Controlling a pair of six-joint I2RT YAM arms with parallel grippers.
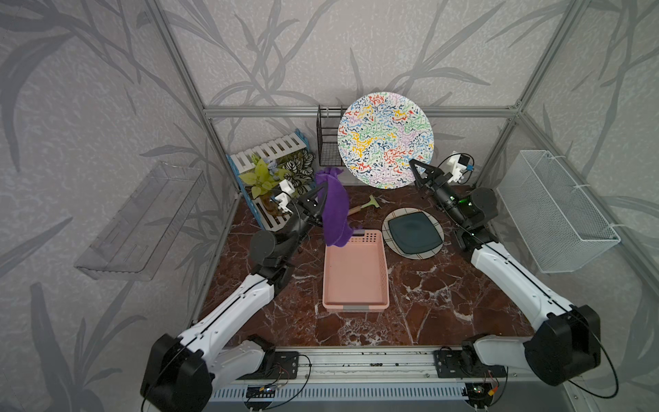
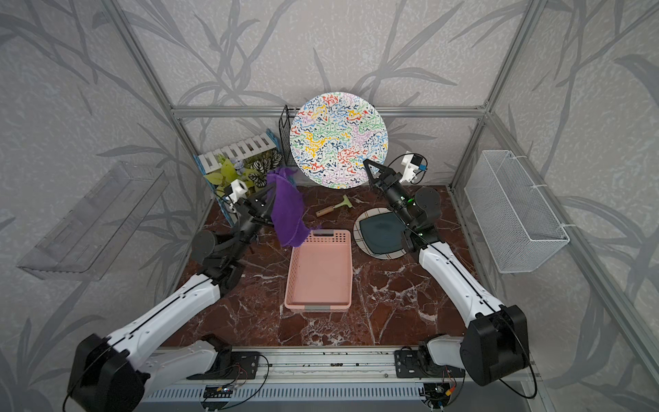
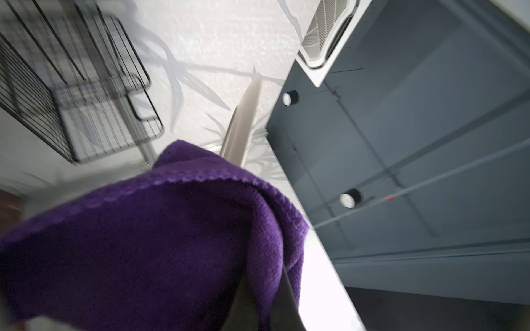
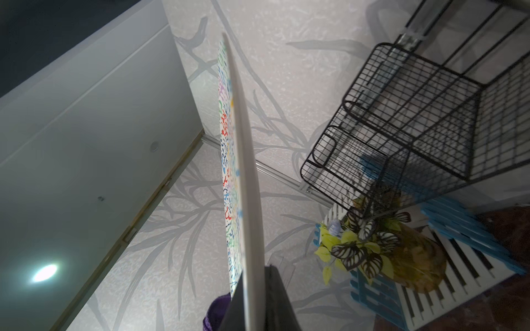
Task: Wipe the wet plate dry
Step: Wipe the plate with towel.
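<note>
A round plate (image 1: 385, 139) (image 2: 338, 139) with a many-coloured squiggle pattern stands upright in the air near the back wall. My right gripper (image 1: 413, 164) (image 2: 367, 164) is shut on its lower right rim. The right wrist view shows the plate (image 4: 243, 172) edge-on between the fingers of that gripper (image 4: 253, 298). My left gripper (image 1: 321, 192) (image 2: 269, 194) (image 3: 258, 309) is shut on a purple cloth (image 1: 335, 210) (image 2: 287, 210) (image 3: 143, 243). The cloth hangs just left of the plate, above the far end of a pink basket. I cannot tell whether cloth and plate touch.
The pink basket (image 1: 354, 278) sits mid-table. A dark square plate (image 1: 413, 232) lies on a round plate (image 1: 392, 217) to its right. A small scraper (image 1: 363, 205) lies behind. A black wire basket (image 1: 328, 142) hangs on the back wall and a plant rack (image 1: 271, 167) stands at the back left. A white mesh basket (image 1: 556, 210) hangs on the right wall.
</note>
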